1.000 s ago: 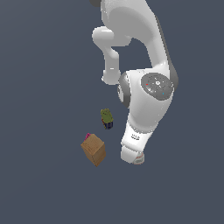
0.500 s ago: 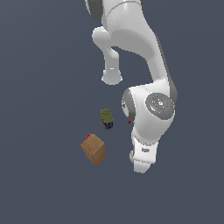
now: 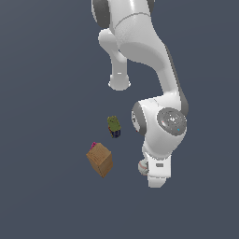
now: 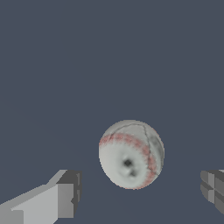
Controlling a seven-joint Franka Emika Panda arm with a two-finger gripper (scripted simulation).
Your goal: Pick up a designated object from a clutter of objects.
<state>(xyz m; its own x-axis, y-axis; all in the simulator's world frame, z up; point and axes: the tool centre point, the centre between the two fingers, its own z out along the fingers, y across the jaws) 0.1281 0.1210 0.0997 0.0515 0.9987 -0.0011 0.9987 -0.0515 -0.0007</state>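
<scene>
A: Wrist view first. We see the gripper (image 4: 140, 194) spread wide, one finger (image 4: 61, 197) on one side and the other finger only partly in frame at the opposite edge. Nothing is held.

B: Agreed, jaws far apart, empty. The baseball (image 4: 131, 154) sits between the two fingers, apart from both. We see no contact on either side.

A: White ball, red seam stitching curving across it, a dark dimple on the face toward the camera. It rests on the plain grey floor (image 4: 109, 57).

B: Exterior view now. We only catch a sliver of the baseball (image 3: 142, 166), peeking out just beside the lower end of the arm (image 3: 158, 126), on the exterior view's left of it. The fingers themselves are hidden behind the hand body there, so we take the wide opening from the wrist view only.

A: Next out, the tan box (image 3: 100, 159), tilted on a corner, near the ball on the exterior view's left but apart from it. A small pinkish-red piece (image 3: 94, 145) pokes out at the box's upper back edge. We cannot tell if it touches.

B: Farther back, the green-and-dark-blue object (image 3: 114, 126), green on top, dark blue below, standing alone between the box and the arm.

A: Farthest, the arm's white base column (image 3: 119, 81).
</scene>
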